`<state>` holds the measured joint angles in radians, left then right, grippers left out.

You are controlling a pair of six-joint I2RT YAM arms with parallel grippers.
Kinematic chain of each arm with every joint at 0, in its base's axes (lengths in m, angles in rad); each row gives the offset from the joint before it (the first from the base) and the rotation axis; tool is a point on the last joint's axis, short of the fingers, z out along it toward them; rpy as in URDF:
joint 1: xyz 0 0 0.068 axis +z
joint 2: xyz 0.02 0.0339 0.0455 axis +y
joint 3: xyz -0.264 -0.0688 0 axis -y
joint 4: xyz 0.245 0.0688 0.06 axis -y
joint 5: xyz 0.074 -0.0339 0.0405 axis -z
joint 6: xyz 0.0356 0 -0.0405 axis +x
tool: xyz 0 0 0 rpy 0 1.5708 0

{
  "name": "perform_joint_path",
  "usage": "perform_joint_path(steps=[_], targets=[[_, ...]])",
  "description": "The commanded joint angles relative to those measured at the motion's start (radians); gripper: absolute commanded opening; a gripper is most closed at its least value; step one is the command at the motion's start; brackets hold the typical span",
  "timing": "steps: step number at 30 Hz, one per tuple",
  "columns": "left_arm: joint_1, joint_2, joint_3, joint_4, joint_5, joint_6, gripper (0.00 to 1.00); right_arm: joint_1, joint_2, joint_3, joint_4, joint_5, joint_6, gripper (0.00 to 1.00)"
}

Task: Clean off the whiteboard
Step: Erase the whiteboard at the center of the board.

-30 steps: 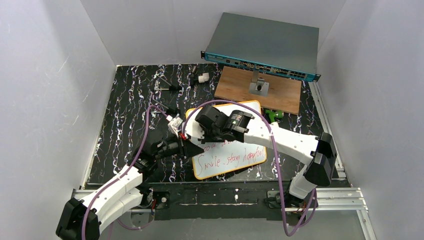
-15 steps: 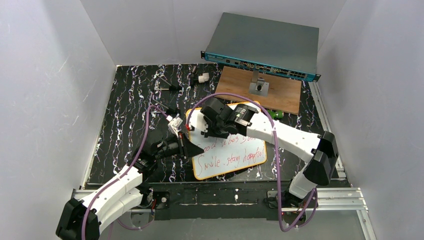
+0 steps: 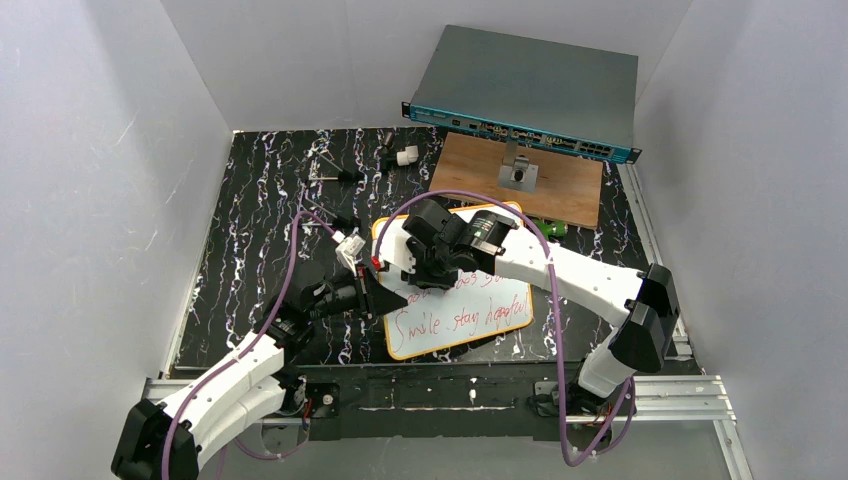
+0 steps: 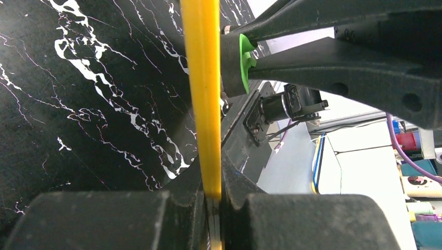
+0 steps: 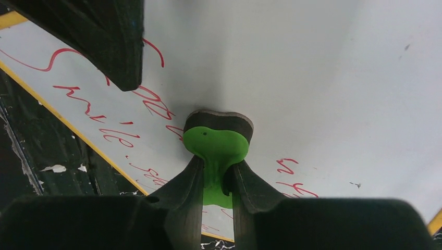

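The whiteboard [image 3: 470, 305] is held up above the black marbled table, white with a thin yellow frame and red handwriting along its near half. My left gripper [image 3: 386, 298] is shut on the board's left edge; in the left wrist view the yellow frame [image 4: 203, 78] runs straight into the closed jaws of the left gripper [image 4: 213, 200]. My right gripper [image 3: 418, 278] is shut on the stem of a green eraser [image 5: 218, 140], whose dark pad presses flat on the whiteboard [image 5: 302, 73] amid the red writing. The right gripper [image 5: 216, 169] stands over the board's left part.
A brown wooden board [image 3: 560, 190] with a small metal stand [image 3: 517, 172] lies behind the whiteboard, under a grey network switch [image 3: 525, 90]. A green object [image 3: 548, 228] lies between the two boards. Small white parts [image 3: 405, 156] and a metal tool [image 3: 335, 173] sit at the back left.
My right gripper has slid the eraser only slightly nearer over the board. The left gripper has kept its hold and has not moved.
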<state>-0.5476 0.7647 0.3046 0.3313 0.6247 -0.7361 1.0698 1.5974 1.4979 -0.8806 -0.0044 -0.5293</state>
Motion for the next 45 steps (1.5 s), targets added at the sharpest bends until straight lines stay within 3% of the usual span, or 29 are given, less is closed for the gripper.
perform_joint_path(steps=[1,10,15,22,29,35,45], targets=[[-0.012,-0.057,0.028,0.144,0.066,0.036,0.00,-0.037,0.003,0.030,0.056,0.080,0.032,0.01],[-0.012,-0.051,0.021,0.161,0.062,0.036,0.00,-0.147,-0.015,0.032,0.117,0.225,0.057,0.01],[-0.012,-0.043,0.020,0.171,0.056,0.032,0.00,-0.126,-0.030,0.010,0.062,0.106,0.027,0.01],[-0.012,-0.046,0.019,0.165,0.046,0.033,0.00,0.001,-0.016,-0.001,0.005,-0.013,-0.030,0.01],[-0.012,-0.061,0.018,0.153,0.044,0.038,0.00,-0.063,0.016,0.028,0.104,0.245,0.026,0.01],[-0.012,-0.047,0.013,0.169,0.047,0.037,0.00,-0.146,0.001,0.036,0.125,0.288,0.049,0.01],[-0.012,-0.033,0.013,0.186,0.049,0.038,0.00,-0.072,-0.029,-0.014,-0.007,-0.027,-0.027,0.01]])
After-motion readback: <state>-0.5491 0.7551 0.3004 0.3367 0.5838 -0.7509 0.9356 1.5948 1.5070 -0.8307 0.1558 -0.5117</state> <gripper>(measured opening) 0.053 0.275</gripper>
